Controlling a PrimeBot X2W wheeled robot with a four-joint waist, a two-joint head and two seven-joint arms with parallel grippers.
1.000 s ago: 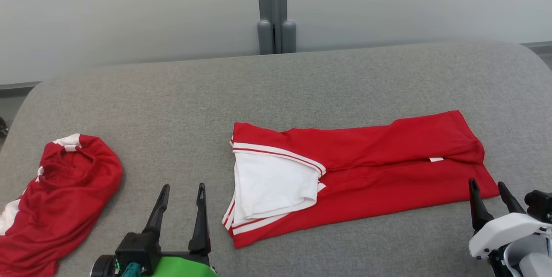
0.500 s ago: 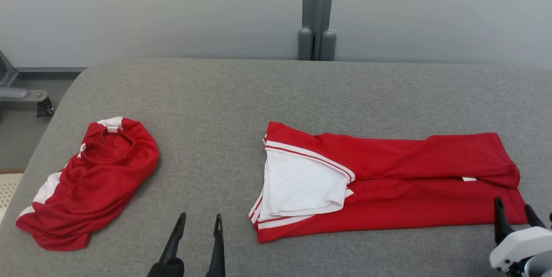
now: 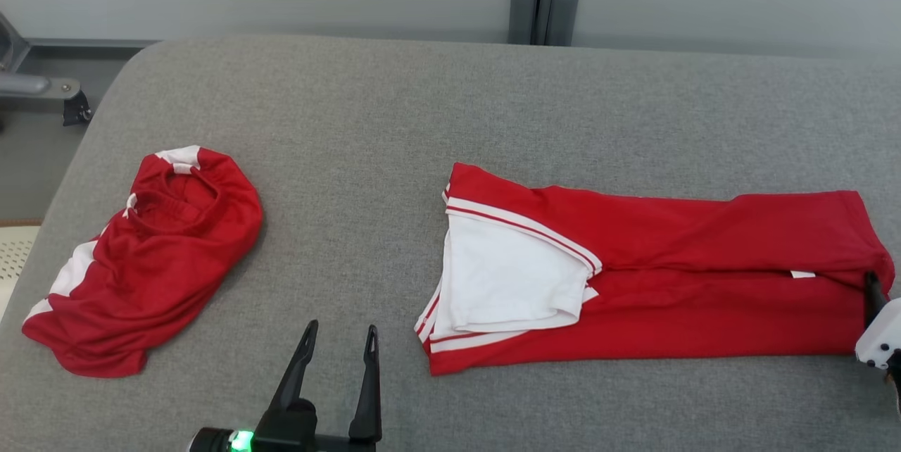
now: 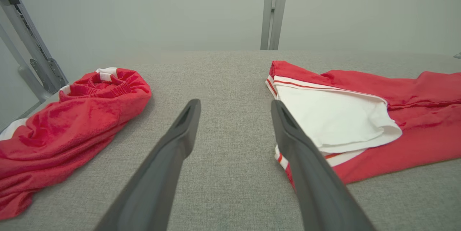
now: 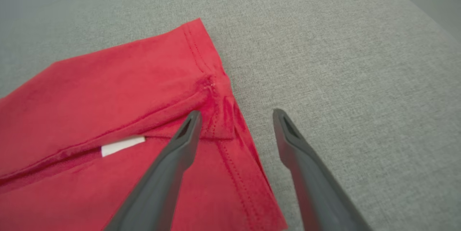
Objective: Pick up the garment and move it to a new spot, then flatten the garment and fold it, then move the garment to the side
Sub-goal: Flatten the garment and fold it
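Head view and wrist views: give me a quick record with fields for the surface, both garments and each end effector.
surface: grey fabric-covered surface
right of centre: long red knit garment with white panel, folded flat
at left: bunched red and white garment, apart from the other
left end effector: open, empty, over bare surface between the garments
right end effector: open, empty, straddling the long garment's end hem
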